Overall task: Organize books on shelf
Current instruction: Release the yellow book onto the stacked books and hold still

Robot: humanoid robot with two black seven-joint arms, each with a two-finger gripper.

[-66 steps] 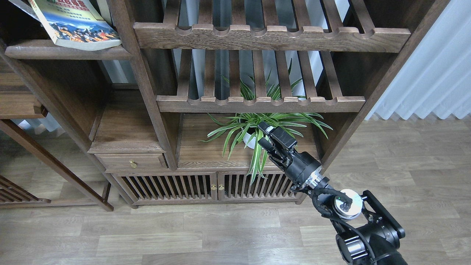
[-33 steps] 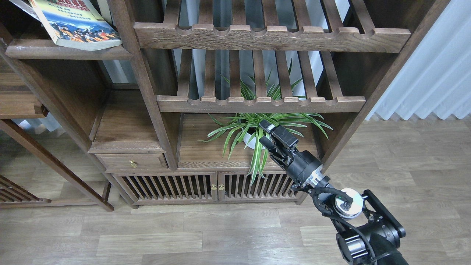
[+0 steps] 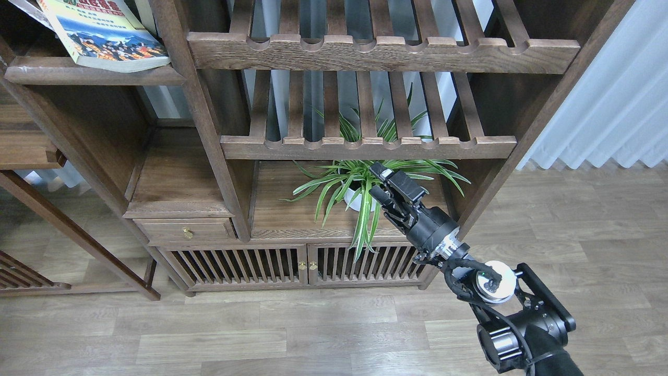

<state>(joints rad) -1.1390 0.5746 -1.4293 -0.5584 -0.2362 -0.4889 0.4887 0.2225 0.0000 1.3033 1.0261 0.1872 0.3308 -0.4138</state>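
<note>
Wood-plank flooring (image 3: 261,334) runs under a tall dark-brown cabinet, with pale curtains (image 3: 616,104) hanging at the far right. From our head view only our right arm shows, coming in from the lower right corner and reaching up and left. Our right gripper (image 3: 389,185) is held in front of the potted plant (image 3: 360,188), whose long green leaves spill over the edge of the plank it stands on. The two fingers are a narrow way apart and nothing sits between them.

At the far upper left, a paperback with a landscape photo (image 3: 104,36) lies tilted on the shelf (image 3: 94,74), its lower corner jutting past the shelf's rounded front edge. Part of another book shows beneath it at the left edge, too cropped for us to tell which one.

Two slatted racks (image 3: 365,52) with scalloped front rails sit right of the shelf, above the plant. Below are a small drawer (image 3: 185,230) with a brass knob and two slatted cabinet doors (image 3: 308,263). Our left arm is out of view.
</note>
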